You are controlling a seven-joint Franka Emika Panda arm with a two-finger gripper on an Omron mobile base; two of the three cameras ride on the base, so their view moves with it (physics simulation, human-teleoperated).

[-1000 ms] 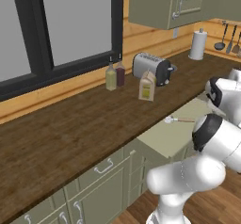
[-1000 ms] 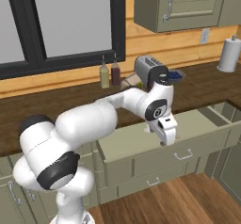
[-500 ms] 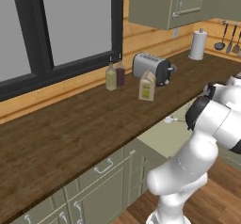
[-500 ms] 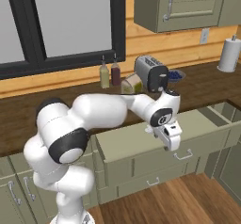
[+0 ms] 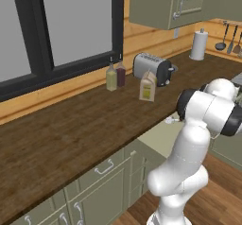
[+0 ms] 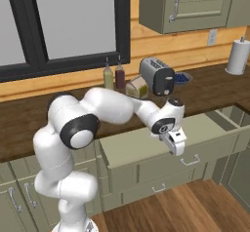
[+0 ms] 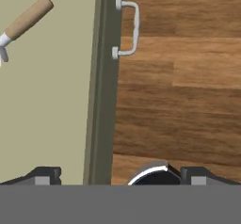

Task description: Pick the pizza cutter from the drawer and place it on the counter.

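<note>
Swinging rightward since before, gripper (image 6: 174,145) hangs over the drawer's (image 6: 146,145) front edge, fingers spread wide; pizza cutter (image 7: 22,23) lies well apart, inside the drawer.

The robot is a glossy white arm (image 6: 105,106) built of thick rounded segments, with dark charcoal rings at the joints and round dark end caps, one large cap showing on the elbow in the right base view and another on the elbow in the left base view. It rises from a bulbous white column whose foot flares into a rounded base. At the wrist a dark disc with a small pale mark sits above a compact white gripper (image 6: 175,146) with a dark underside, and in the hand view its two finger tips (image 7: 44,175) are small dark blocks with pale grey faces.
</note>
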